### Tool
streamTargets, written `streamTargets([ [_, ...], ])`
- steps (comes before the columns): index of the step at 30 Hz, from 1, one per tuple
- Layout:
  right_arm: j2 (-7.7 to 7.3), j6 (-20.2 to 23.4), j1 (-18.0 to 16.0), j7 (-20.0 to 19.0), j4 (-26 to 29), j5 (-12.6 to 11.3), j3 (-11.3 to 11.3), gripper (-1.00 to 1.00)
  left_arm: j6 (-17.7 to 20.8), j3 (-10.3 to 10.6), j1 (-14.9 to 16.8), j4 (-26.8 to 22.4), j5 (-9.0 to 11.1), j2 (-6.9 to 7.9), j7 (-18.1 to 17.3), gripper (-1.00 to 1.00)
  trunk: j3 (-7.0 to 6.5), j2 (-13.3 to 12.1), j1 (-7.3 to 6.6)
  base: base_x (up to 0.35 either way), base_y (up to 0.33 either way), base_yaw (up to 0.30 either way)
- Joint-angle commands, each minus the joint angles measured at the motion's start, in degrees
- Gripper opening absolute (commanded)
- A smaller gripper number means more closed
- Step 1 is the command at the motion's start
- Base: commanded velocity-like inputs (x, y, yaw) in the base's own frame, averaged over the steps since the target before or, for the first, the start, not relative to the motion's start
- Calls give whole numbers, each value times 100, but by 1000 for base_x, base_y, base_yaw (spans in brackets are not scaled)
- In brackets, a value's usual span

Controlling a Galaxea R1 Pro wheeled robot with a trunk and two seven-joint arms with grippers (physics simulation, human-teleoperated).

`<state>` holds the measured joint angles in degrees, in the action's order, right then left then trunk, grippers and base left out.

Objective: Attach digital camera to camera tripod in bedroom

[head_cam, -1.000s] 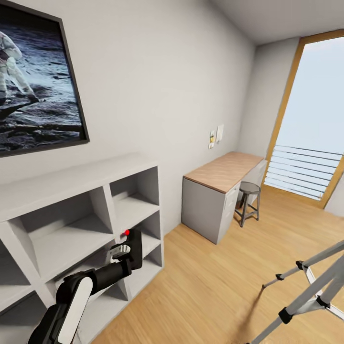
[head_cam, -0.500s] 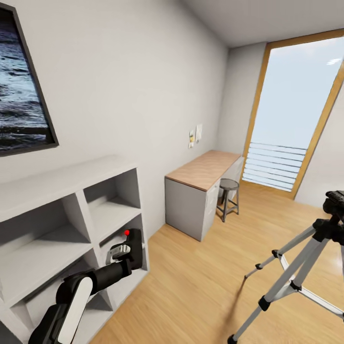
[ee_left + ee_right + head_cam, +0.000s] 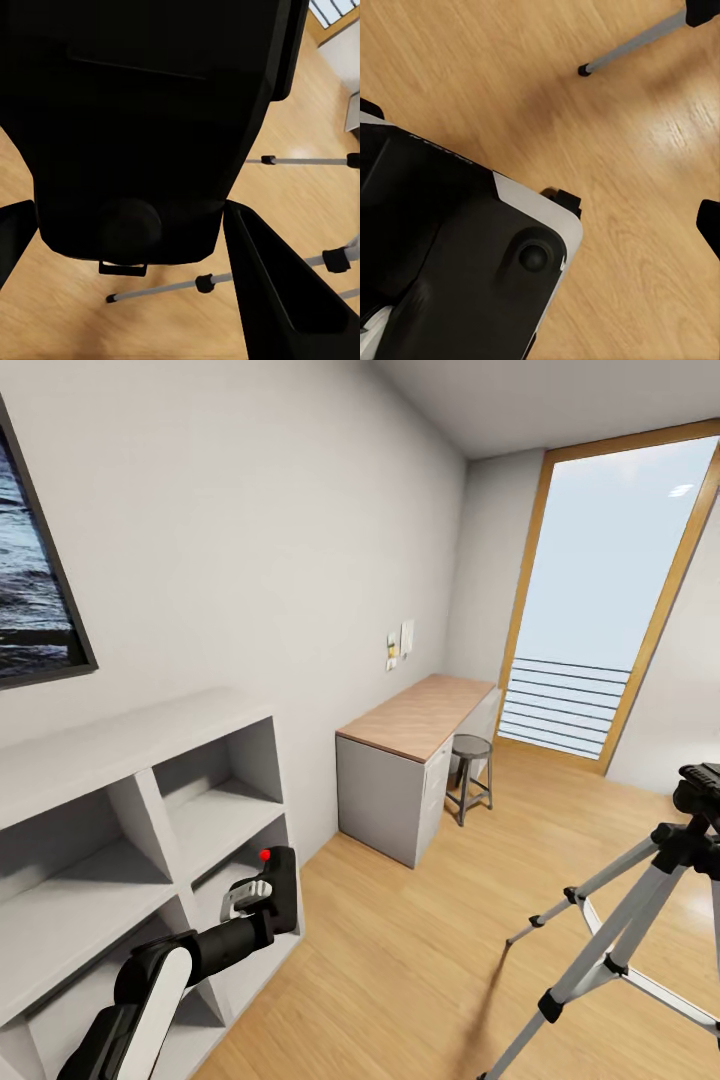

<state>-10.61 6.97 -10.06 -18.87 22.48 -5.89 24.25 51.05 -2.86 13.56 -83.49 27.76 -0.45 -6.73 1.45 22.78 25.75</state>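
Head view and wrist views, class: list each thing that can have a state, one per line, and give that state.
digital camera: held upright in the left gripper, red button on top, not yet mounted.
left gripper: jaws shut on the digital camera.
camera tripod: standing on the wood floor, legs spread, head bare.
stool: upright beside the desk.

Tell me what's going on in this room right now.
The robot's left gripper is shut on the digital camera, held up beside the white cube shelves. The camera tripod stands on the wood floor off to the robot's right, its pan head bare. The camera is not yet attached to it.
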Motion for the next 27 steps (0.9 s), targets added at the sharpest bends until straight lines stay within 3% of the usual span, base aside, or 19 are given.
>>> streamTargets([
  [1, -7, 41, -4, -3, 14, -60, 29, 100, 34, -15, 6, -3, -34, -5, -64, -100, 14, 14, 4, 0, 0, 0],
  [17, -7, 41, -4, -3, 14, -60, 29, 100, 34, -15, 6, -3, -34, -5, -64, -100, 14, 14, 4, 0, 0, 0],
  [26, 5, 146, -5, 156, -21, -71, 13, 100, 47, 163, -119, 134, -67, -104, -73, -100, -4, 14, 4, 91, 183, -189],
  [27, 6, 364, -5, 381, -19, -65, 18, 100, 51, 168, -122, 136, -71, -108, -73, -100, -7, 14, 4, 127, 257, -266],
])
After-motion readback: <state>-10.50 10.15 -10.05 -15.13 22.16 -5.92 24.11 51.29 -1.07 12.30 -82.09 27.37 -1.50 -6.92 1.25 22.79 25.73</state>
